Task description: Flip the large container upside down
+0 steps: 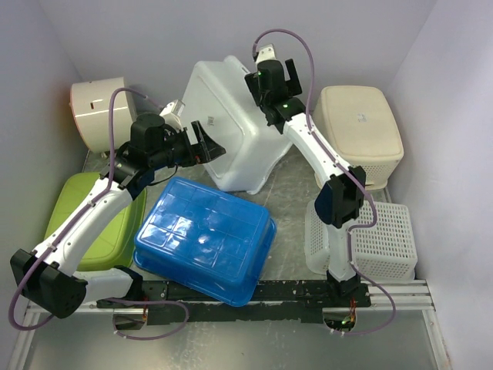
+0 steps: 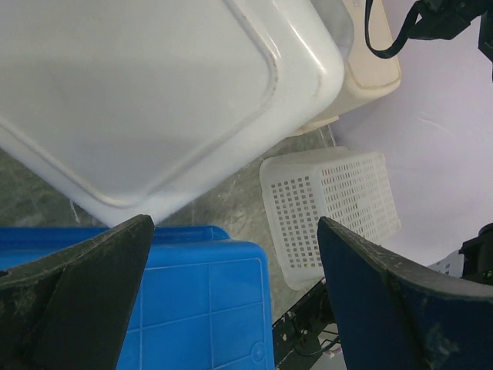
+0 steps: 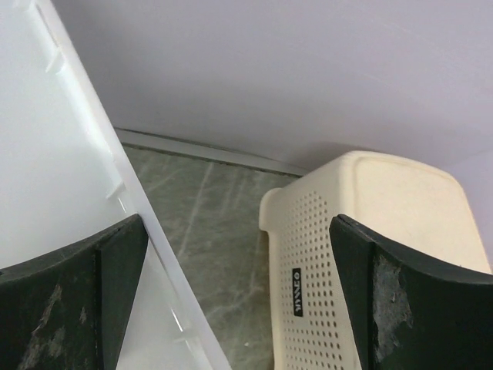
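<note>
The large white translucent container stands tilted on one edge at the back middle, its base facing the left arm. My left gripper is open and empty beside the lower left of that base, which fills the upper left of the left wrist view; the gap between its fingers holds nothing. My right gripper is open at the container's upper right rim. In the right wrist view the rim and wall run behind the gripper's left finger.
A blue container lies upside down in front of the white one. A green container is at the left, a round cream container at the back left, a cream basket upside down at the back right, and a white perforated basket at the right.
</note>
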